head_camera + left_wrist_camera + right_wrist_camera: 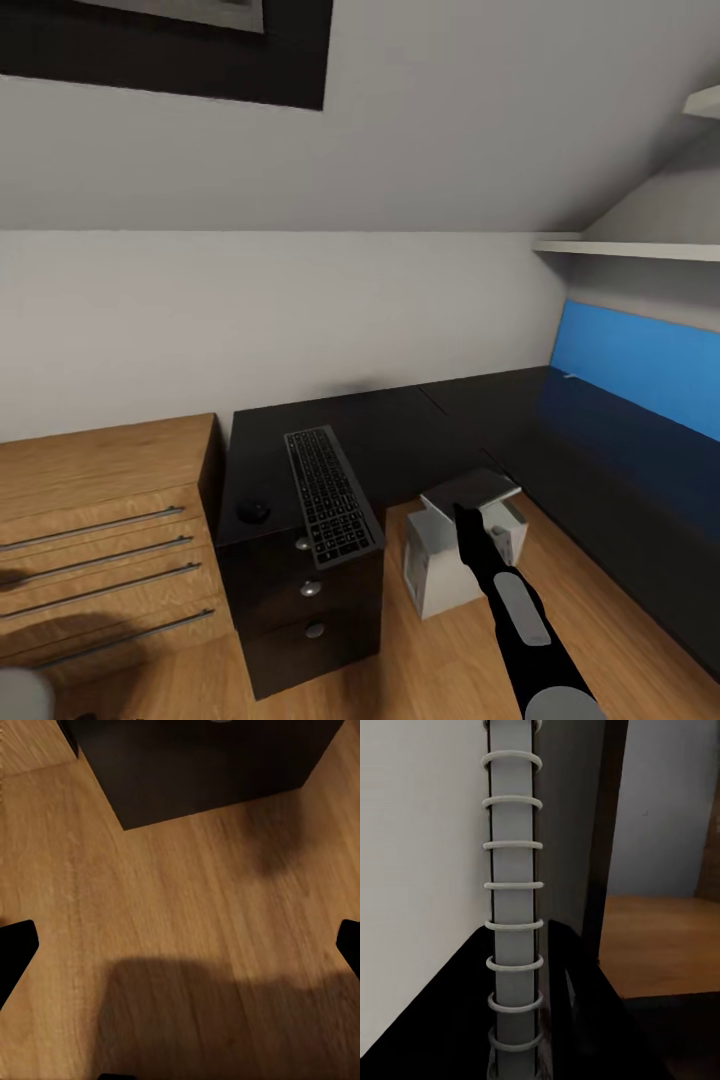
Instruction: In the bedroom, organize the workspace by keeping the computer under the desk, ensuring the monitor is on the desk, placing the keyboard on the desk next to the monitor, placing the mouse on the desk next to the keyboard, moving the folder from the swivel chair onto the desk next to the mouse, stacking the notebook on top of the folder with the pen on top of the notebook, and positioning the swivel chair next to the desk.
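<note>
The black L-shaped desk (450, 415) with its blue back panel runs along the wall and down the right side. The keyboard (330, 497) lies on the desk's left end, hanging slightly over the front edge, with the small black mouse (253, 511) left of it. On the floor in the desk's inner corner stands the grey-white computer (445, 575). My right gripper (463, 513) is shut on the notebook (478, 488), held just above the computer. The notebook's spiral binding (514, 870) runs between the black fingers (577, 1005). My left gripper (184, 949) is open above the plank floor. Monitor, folder and pen are out of view; part of the swivel chair shows at the bottom left.
A light wooden cabinet (100, 500) with bar handles stands against the desk's left end. Black drawers with round knobs (310, 590) sit below the keyboard. A white shelf (630, 248) hangs over the blue panel. A sloped ceiling with a dark skylight frame (290, 60) is above.
</note>
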